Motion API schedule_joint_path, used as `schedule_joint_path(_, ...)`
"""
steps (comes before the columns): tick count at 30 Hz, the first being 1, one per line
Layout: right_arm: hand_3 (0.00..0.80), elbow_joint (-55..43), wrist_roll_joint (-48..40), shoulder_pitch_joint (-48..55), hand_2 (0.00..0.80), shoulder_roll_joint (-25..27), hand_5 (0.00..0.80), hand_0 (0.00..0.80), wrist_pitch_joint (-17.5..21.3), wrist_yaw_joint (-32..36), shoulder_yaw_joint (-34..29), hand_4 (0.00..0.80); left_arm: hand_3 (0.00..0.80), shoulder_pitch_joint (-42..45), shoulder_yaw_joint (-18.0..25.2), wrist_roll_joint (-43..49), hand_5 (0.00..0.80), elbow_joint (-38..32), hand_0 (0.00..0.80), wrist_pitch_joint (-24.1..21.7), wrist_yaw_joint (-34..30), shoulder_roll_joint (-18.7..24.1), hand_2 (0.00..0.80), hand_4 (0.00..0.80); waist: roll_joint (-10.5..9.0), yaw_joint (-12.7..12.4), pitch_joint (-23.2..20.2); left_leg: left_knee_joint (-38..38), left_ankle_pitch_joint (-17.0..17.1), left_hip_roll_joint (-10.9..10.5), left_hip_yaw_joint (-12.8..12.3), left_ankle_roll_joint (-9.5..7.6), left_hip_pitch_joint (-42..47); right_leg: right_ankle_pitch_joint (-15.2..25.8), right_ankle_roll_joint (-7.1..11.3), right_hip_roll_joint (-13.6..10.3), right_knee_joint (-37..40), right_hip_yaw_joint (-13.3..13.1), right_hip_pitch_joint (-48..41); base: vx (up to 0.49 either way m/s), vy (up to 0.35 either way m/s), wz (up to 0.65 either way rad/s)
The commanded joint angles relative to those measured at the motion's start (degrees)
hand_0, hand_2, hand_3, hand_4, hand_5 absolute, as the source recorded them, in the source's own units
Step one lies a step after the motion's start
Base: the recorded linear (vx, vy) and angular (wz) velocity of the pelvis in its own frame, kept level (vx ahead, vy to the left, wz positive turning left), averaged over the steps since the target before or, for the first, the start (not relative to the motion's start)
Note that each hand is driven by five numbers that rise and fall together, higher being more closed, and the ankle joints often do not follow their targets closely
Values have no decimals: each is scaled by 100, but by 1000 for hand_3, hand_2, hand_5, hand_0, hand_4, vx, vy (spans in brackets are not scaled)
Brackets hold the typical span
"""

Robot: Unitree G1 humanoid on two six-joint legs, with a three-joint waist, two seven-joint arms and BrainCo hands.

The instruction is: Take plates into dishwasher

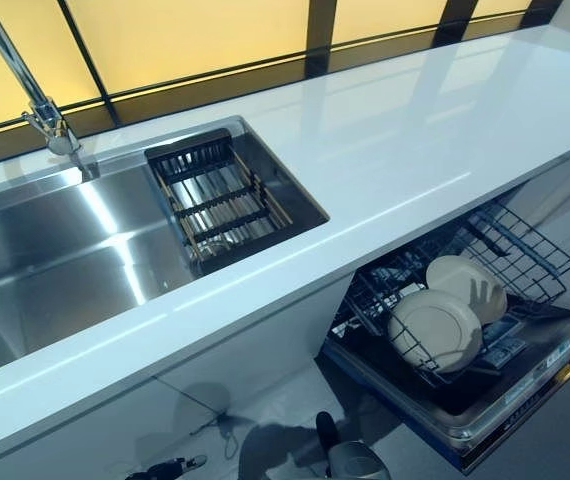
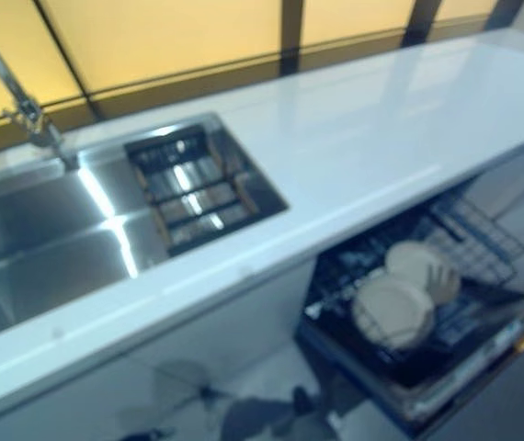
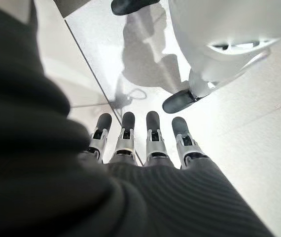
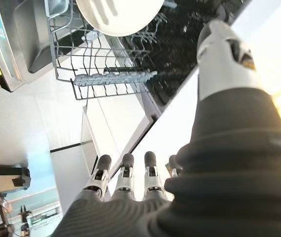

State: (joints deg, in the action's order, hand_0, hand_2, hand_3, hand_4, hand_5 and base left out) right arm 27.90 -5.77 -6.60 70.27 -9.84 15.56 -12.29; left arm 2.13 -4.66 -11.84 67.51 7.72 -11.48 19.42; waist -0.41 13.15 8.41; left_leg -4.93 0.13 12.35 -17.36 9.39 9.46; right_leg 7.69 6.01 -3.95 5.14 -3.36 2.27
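White glossy counter (image 1: pixel 415 150) runs under amber-lit window panels, w/ a stainless steel sink (image 1: pixel 55 260) set into it, a chrome tap (image 1: pixel 40 105) behind, and a dark wire drain basket (image 1: pixel 215 200) in the sink's right end. Below the counter's right part, the open dishwasher's dark wire rack (image 1: pixel 505 255) is pulled out; two round cream plates (image 1: pixel 435 328) stand on edge in it, one just behind the other. Left hand (image 3: pixel 130 143) hangs over the floor, fingers straight, holding nothing. Right hand (image 4: pixel 125 182) likewise, fingers straight and empty, near the rack.
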Motion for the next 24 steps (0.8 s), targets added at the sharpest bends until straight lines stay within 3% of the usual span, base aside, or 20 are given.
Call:
schedule_joint_path(1, 0, 87, -25, 11, 0, -278, 0, 0, -46, -371, -438, 0, 0, -183, 123, 223, 0, 355, 0, 90, 286, 455, 0, 0, -325, -131, -57, -7, 185, 328, 450, -104, 122, -364, 155, -39, -334, 270, -93, -81, -286, 5)
schedule_joint_path(3, 0, 294, -91, 73, 0, -354, 0, 0, -212, -623, -540, 0, 0, -280, 129, 197, 0, 195, 0, 8, 281, 520, 0, 0, -311, -259, 108, -7, 450, 311, 626, -26, -336, -357, 111, 61, -214, 355, -189, -208, -240, 16)
schedule_joint_path(5, 0, 591, -250, 27, 0, -315, 0, 0, -188, -790, -501, 0, 0, -408, 120, 106, 0, 162, 0, -190, 165, 580, 0, 0, -301, -310, 249, -7, 502, 253, 609, -17, -364, -321, 77, 55, -194, 494, -173, -276, -112, 37)
schedule_joint_path(8, 0, 1111, -379, -85, 0, -171, 0, 0, -121, -848, -572, 0, 0, -627, 95, -197, 0, -79, 0, -339, 114, 539, 0, 0, -320, -207, 282, 705, 224, 48, 241, -30, -14, -116, -84, -104, -147, 856, -1, -351, -36, 32)
schedule_joint_path(10, 0, 1307, -361, 43, 0, -137, 0, 0, -78, -893, -669, 0, 0, -790, 43, -272, 0, -110, 0, -456, 84, 571, 0, 0, -308, -88, 217, 1210, 135, -70, 294, -96, 122, -56, -208, -110, -218, 948, 206, -340, -64, 62)
schedule_joint_path(12, 0, 1413, -385, 235, 0, -185, 0, 0, 13, -935, -816, 0, 0, -955, 44, -286, 0, -246, 0, -368, 38, 645, 0, 0, -245, 63, 147, 1783, 44, -289, 503, -137, 389, 12, -315, -26, -283, 1017, 479, -374, -72, 47)
schedule_joint_path(14, 0, 1561, -269, 246, 0, -188, 0, 0, 105, -892, -869, 0, 0, -1098, -14, -401, 0, -354, 0, -205, 97, 681, 0, 0, -164, 156, 151, 2111, -235, -630, 836, -235, 525, 68, -343, 51, -435, 991, 853, -434, -14, -6)
schedule_joint_path(15, 0, 1595, -306, 195, 0, -192, 0, 0, 81, -962, -814, 0, 0, -1176, -36, -426, 0, -363, 0, -157, 106, 710, 0, 0, -127, 177, 220, 1994, -449, -758, 867, -317, 512, 88, -319, 89, -617, 982, 1050, -552, 38, 7)
schedule_joint_path(16, 0, 1727, -401, 7, 0, -196, 0, 0, 63, -1105, -628, 0, 0, -1340, -70, -476, 0, -301, 0, -61, 182, 733, 0, 0, -105, 265, 312, 1691, -941, -770, 574, -467, 535, 137, -212, 57, -873, 984, 1386, -606, 60, 37)
schedule_joint_path(17, 0, 1950, -392, -158, 0, -186, 0, 0, 140, -1087, -563, 0, 0, -1436, -73, -483, 0, -244, 0, 36, 234, 772, 0, 0, -124, 340, 342, 1515, -1189, -774, 290, -516, 697, 255, -100, -52, -909, 1098, 1576, -582, 70, 61)
schedule_joint_path(18, 0, 2053, -373, -283, 0, -189, 0, 0, 154, -1090, -506, 0, 0, -1497, -103, -508, 0, -222, 0, 107, 298, 790, 0, 0, -115, 326, 399, 1427, -1502, -828, 304, -645, 764, 318, -34, -67, -946, 1155, 1697, -508, 72, 68)
schedule_joint_path(20, 0, 2214, -408, -688, 0, -214, 0, 0, 120, -1195, -119, 0, 0, -1467, -92, -572, 0, -66, 0, 29, 479, 798, 0, 0, -95, 255, 456, 1350, -1715, -1027, 553, -774, 778, 439, 47, -79, -1027, 1213, 1963, -585, 75, 51)
schedule_joint_path(22, 0, 2205, -378, -912, 0, -268, 0, 0, 5, -1112, 118, 0, 0, -1349, 14, -699, 0, -59, 0, 2, 658, 789, 0, 0, -164, 136, 458, 1530, -1962, -1163, 636, -906, 719, 536, 112, -153, -921, 1261, 1933, -567, 7, 11)
schedule_joint_path(24, 0, 2293, -439, -989, 0, -284, 0, 0, 17, -1099, 249, 0, 0, -1104, 189, -575, 0, -122, 0, -33, 705, 786, 0, 0, -168, -24, 406, 1668, -1960, -1233, 705, -905, 724, 531, 85, -156, -755, 1446, 1806, -470, -2, -15)
